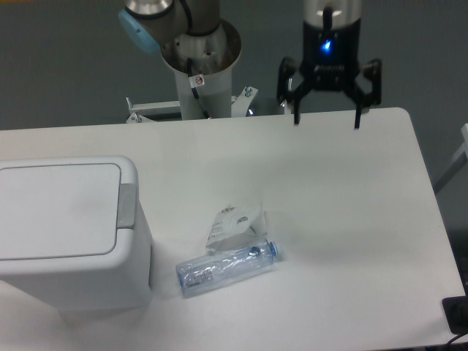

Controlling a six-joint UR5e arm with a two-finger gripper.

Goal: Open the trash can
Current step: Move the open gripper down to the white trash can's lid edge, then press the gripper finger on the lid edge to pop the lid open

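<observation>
White plastic, the trash can (69,234) sits at the surface's (344,212) left edge near the front corner, lid flat and shut, grey tab (126,205) on its right rim. We see the tool (327,117) over the far edge, fingers spread and empty, well apart from it. A clear bottle (228,269) lies mid-front.

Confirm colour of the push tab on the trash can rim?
Grey, on the white trash can; push tab shows in the fixed camera view.
</observation>
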